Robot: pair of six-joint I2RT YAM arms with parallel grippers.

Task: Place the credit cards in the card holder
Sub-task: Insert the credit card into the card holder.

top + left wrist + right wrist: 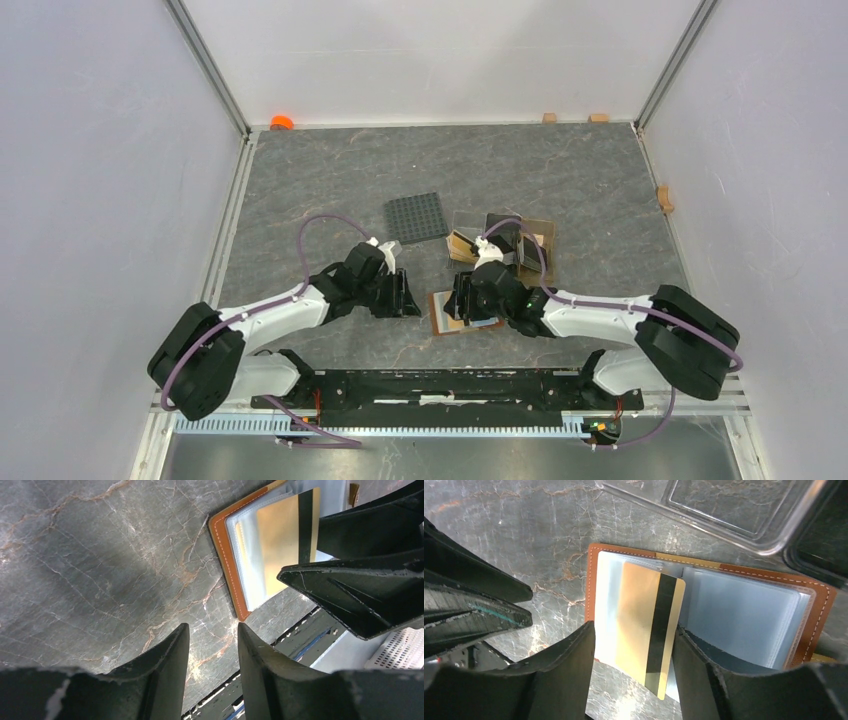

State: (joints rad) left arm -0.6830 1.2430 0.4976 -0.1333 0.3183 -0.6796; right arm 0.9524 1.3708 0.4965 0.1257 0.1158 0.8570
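The card holder (pixel 596 580) lies open and flat on the grey marbled counter (pixel 330 170), near the front edge and between the two arms. It is tan-brown leather with pale stitching along its border, and both inner halves are filled with clear plastic sleeves. A gold card (pixel 639 620) with a black stripe down one long side rests on the holder's left half. It sits slightly askew, and its near end reaches about to the holder's near edge. I cannot tell whether its far end is tucked into a sleeve or only lies on top.

The right fingers (pixel 569 675) stand parted on either side of this card. A strip of sleeve shows between one finger and the card's edge, so they are not clamped on it. The left fingers (pixel 170 655) hover over bare counter just beside the holder's outer edge, a modest gap between them and nothing in it.

Just beyond the holder stands a clear stand (pixel 724 515). A dark studded plate (pixel 417 216) lies farther back on the counter, to the stand's left.
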